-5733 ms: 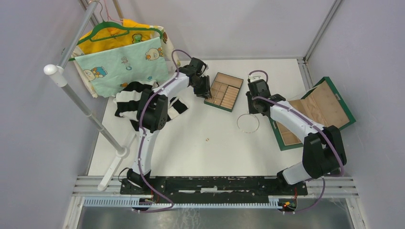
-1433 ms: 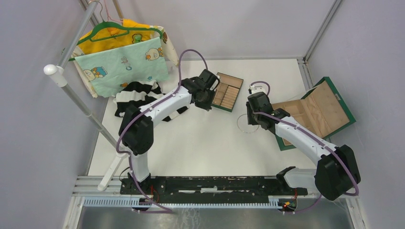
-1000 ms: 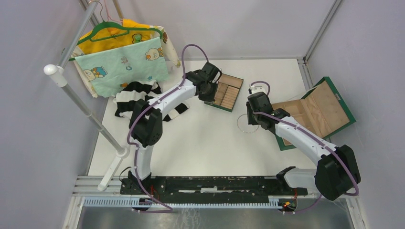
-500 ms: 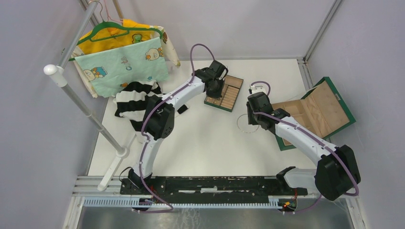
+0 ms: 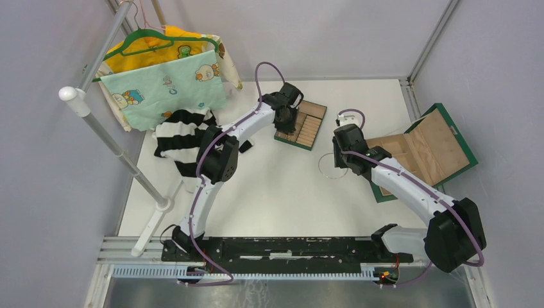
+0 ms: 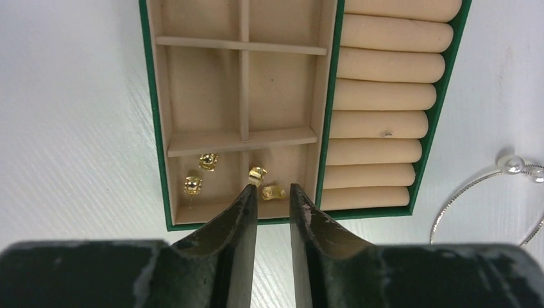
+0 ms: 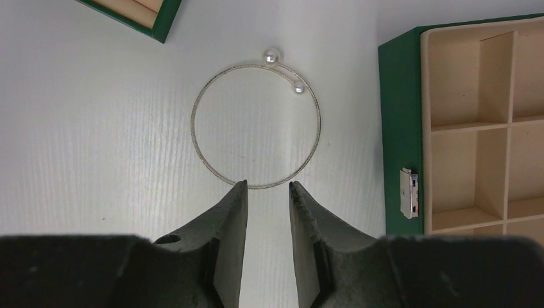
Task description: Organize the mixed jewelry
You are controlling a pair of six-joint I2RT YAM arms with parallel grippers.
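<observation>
Bearing the hoop [image 5: 330,167], white table [image 5: 276,199] meets grey walls [image 5: 38,192].

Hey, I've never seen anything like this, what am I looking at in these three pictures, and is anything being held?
These are two robot arms bolted to a white table. The wide picture looks down from above; the other two come from cameras on each wrist, showing that arm's own two-fingered claw. The left claw is open above a small tray, where four tiny gold pieces lie in two compartments. The right claw is open over the near edge of a thin silver hoop lying on the table. Neither holds anything. An open box sits at the right, clothes at the left.
</observation>
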